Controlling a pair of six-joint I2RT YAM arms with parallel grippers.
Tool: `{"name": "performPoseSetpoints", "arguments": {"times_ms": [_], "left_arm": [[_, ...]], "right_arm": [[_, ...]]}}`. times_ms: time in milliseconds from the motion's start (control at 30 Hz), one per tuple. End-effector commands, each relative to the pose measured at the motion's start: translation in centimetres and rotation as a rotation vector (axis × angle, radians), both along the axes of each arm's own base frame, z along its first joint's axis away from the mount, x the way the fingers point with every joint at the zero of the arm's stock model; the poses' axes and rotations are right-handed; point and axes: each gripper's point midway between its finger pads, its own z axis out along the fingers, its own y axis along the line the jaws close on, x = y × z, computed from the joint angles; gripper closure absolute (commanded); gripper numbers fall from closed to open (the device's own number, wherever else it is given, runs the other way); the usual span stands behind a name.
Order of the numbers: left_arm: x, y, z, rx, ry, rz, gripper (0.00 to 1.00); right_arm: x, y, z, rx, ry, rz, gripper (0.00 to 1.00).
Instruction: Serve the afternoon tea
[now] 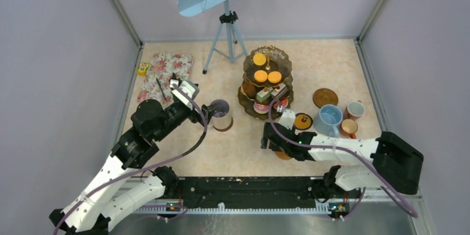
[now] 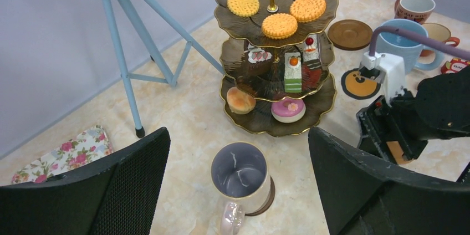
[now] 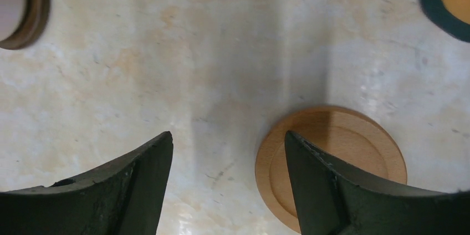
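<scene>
The dark three-tier stand [image 1: 266,82] holds orange tarts on top and small cakes below; it also shows in the left wrist view [image 2: 274,52]. The lilac-white mug [image 1: 220,114] stands on a brown coaster, left of the stand. My left gripper [image 1: 207,115] is open, its fingers higher than the mug [image 2: 242,177] and apart from it. My right gripper [image 1: 268,135] is open and low over the table. Its right finger overlaps a light wooden coaster [image 3: 332,157], also seen in the top view [image 1: 283,156].
Right of the stand are the light blue mug [image 1: 330,118], two small orange-brown mugs [image 1: 354,110] [image 1: 349,128], a dark coaster [image 1: 325,97] and an orange-and-black coaster [image 1: 302,121]. The floral mat [image 1: 165,74] with black tongs [image 1: 161,88] lies far left. A tripod [image 1: 227,35] stands behind.
</scene>
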Motion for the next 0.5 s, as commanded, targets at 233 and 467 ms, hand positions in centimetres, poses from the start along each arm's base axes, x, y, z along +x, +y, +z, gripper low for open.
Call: {"name": "performPoseSetpoints", "arguments": {"times_ms": [233, 467], "left_arm": [[0.2, 1.2, 0.3, -0.009, -0.007, 0.062, 0.01], [-0.1, 2.4, 0.6, 0.000, -0.018, 0.102, 0.01]], "right_arm": [[3.9, 8.3, 2.0, 0.151, -0.170, 0.114, 0.28], [5.5, 12.1, 3.6, 0.251, -0.251, 0.167, 0.40]]}}
